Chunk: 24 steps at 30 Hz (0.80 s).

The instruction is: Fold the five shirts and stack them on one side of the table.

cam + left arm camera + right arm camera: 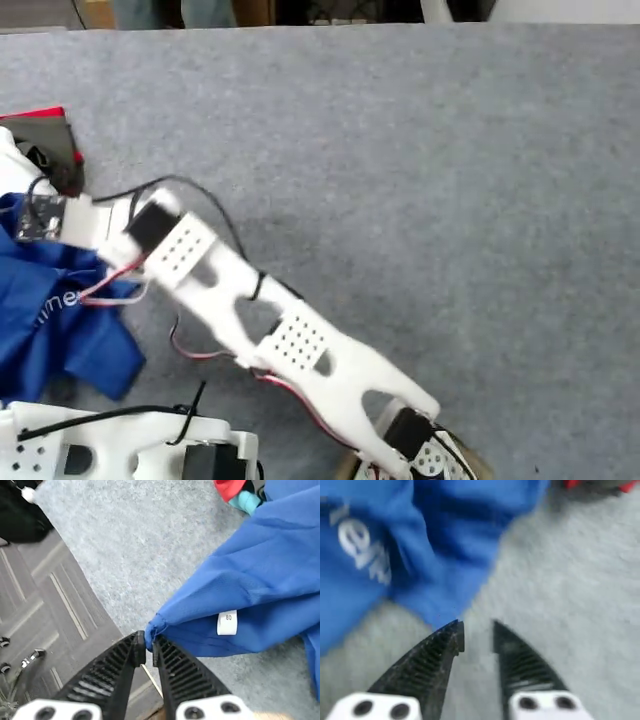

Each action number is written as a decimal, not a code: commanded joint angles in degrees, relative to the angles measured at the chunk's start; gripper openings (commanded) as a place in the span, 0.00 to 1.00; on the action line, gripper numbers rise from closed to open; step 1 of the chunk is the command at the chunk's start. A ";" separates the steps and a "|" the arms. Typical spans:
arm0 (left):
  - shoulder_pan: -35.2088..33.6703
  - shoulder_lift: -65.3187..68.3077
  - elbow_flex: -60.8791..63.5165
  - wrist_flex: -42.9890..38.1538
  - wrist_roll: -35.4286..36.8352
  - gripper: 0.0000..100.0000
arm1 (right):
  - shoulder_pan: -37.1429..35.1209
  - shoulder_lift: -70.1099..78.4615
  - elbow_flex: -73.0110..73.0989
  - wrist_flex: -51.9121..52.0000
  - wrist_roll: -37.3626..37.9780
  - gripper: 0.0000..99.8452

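A blue shirt point(50, 310) with white print lies crumpled at the left edge of the grey table point(420, 180). In the left wrist view my left gripper point(149, 647) is shut on a bunched corner of the blue shirt point(260, 580), beside the table's edge with floor beneath. The cloth carries a small white tag point(227, 623). My right gripper point(476, 632) is open low over the table, its fingers just short of the blue shirt point(445, 540), nothing between them. The right arm point(250, 310) stretches from the front right across to the shirt.
A red and dark pile of clothes point(45, 140) sits at the far left behind the blue shirt; red cloth point(230, 487) and a teal piece point(247, 500) lie past it. The left arm's base point(110, 445) stands at the front left. Wood floor point(45, 605) borders the table.
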 commanded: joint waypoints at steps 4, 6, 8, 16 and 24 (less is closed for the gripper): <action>0.22 0.35 -3.74 4.40 0.79 0.03 | -5.19 5.41 0.04 -7.91 -1.23 0.22; 0.13 0.35 -3.74 4.92 0.79 0.03 | -5.10 5.76 -0.66 -7.82 -0.18 0.21; -0.04 0.35 -3.74 4.92 0.79 0.03 | -4.84 5.76 -0.84 -6.86 -0.18 0.15; 0.22 0.88 -3.38 5.01 0.88 0.03 | -0.97 4.62 -4.09 3.60 4.66 0.01; 4.44 0.88 -3.74 10.46 1.14 0.03 | 6.77 2.42 -10.15 16.44 7.65 0.01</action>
